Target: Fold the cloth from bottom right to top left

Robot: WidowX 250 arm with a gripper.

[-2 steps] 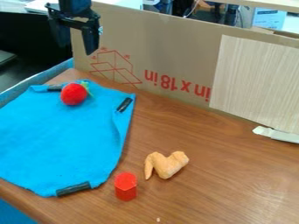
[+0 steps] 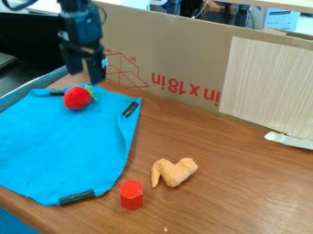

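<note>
Found black two-finger claw (image 2: 86,77) hanging downward at the far edge of a bright blue fabric cloth (image 2: 67,141), beside the corrugated brown cardboard wall (image 2: 183,55). Noted fingers apart, with nothing held between them. Could not tell light contact with the cloth from clearance above it. Logged the cloth as spread mostly flat, extending from beneath the claw toward the camera, slightly rumpled along its right-hand margin. Located round red toy fruit with green top (image 2: 77,98) on the cloth, just on the camera side of the claw. Marked black strips on the cloth: one near the claw, toward the view's left (image 2: 56,92); one farther off to its right (image 2: 130,109); one well apart, at the near edge (image 2: 77,197). Recorded tan toy chicken wing (image 2: 174,172) and red hexagonal block (image 2: 131,195) on brown wood-grain table (image 2: 232,196), both well apart from the claw, toward camera and right.
</note>
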